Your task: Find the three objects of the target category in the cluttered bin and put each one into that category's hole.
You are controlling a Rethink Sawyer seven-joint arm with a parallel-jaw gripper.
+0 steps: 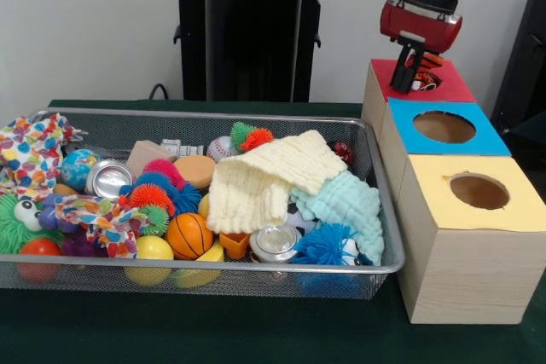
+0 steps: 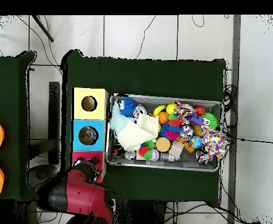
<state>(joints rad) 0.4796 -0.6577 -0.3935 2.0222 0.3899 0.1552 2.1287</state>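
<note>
Wire-mesh bin point(image 1: 205, 272) on green table point(image 1: 256, 343), crowded: cream knit cloth point(image 1: 264, 181), mint cloth point(image 1: 345, 204), small basketball point(image 1: 188, 235), two tin cans point(image 1: 275, 242), blue spiky ball point(image 1: 324, 245), polka-dot cloth point(image 1: 30, 153), yellow balls. Right of bin, row of three wooden boxes: yellow top point(image 1: 478, 192) nearest, blue top point(image 1: 444, 128) middle, red top point(image 1: 422, 83) farthest. Gripper point(image 1: 409, 83) over red box hole, something orange at its tips.

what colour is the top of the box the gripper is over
Red top, under the gripper; clearest in the front view.
</note>
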